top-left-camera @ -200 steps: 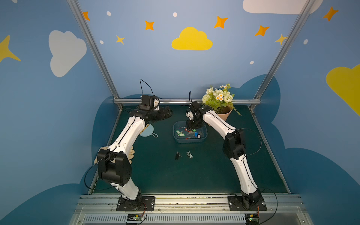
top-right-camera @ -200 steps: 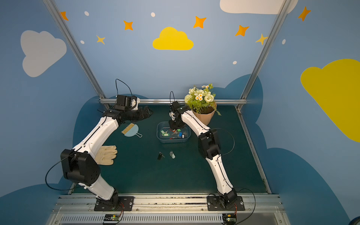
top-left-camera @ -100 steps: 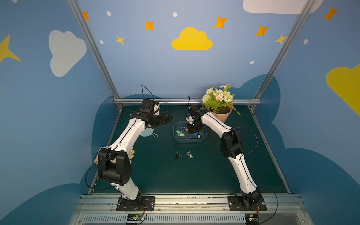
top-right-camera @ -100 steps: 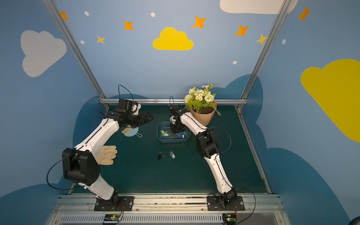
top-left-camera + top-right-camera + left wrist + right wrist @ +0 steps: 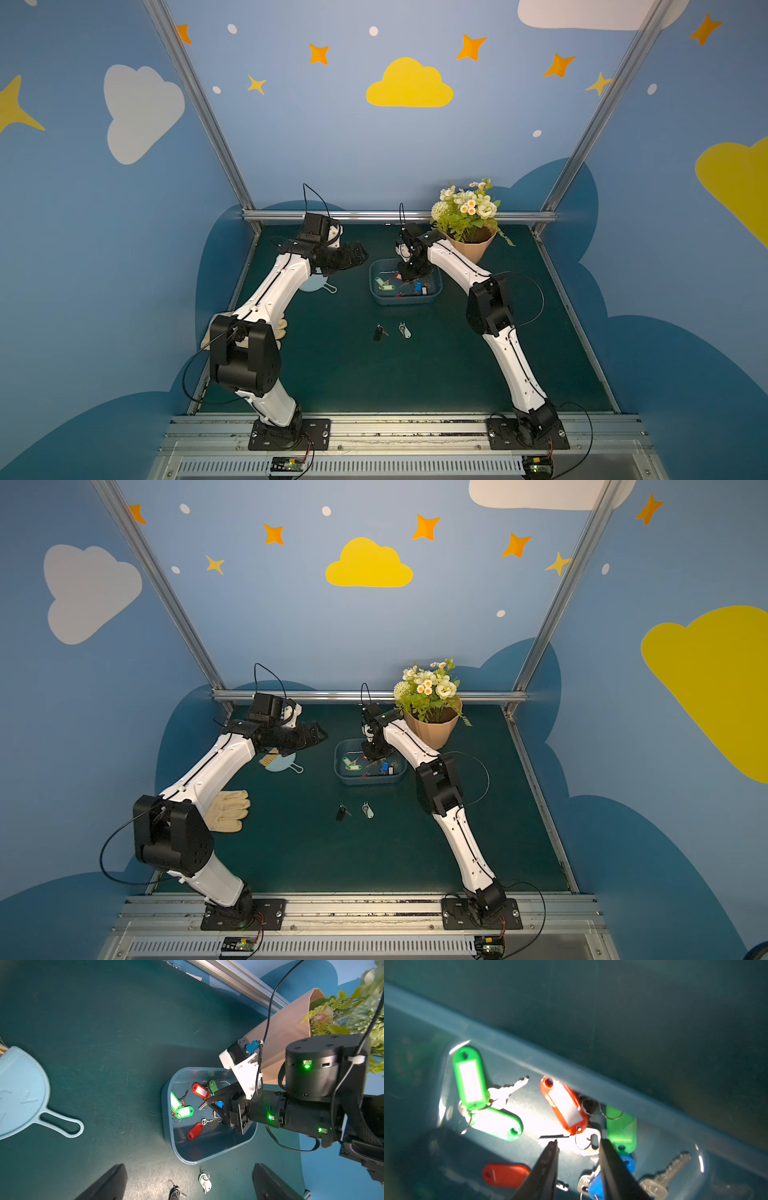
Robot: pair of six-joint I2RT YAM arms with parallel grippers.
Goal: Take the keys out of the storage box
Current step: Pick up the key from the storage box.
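keys [image 5: 184,1111] on rings with oval green, red and blue plastic tags lie scattered inside the shallow blue-grey plastic storage box [image 5: 405,300], which sits on the dark green table mat [image 5: 332,374] near the peach flowerpot [image 5: 471,249]. a black-tagged key [image 5: 378,332] and a pale-tagged key [image 5: 405,331] lie on the mat in front of the box. the right gripper [image 5: 578,1142] reaches into the box, jaws part-way apart either side of the ring of a red-tagged key [image 5: 564,1105]; whether they pinch it cannot be told. the left gripper [image 5: 356,254] hovers beside the box, spread wide, holding nothing.
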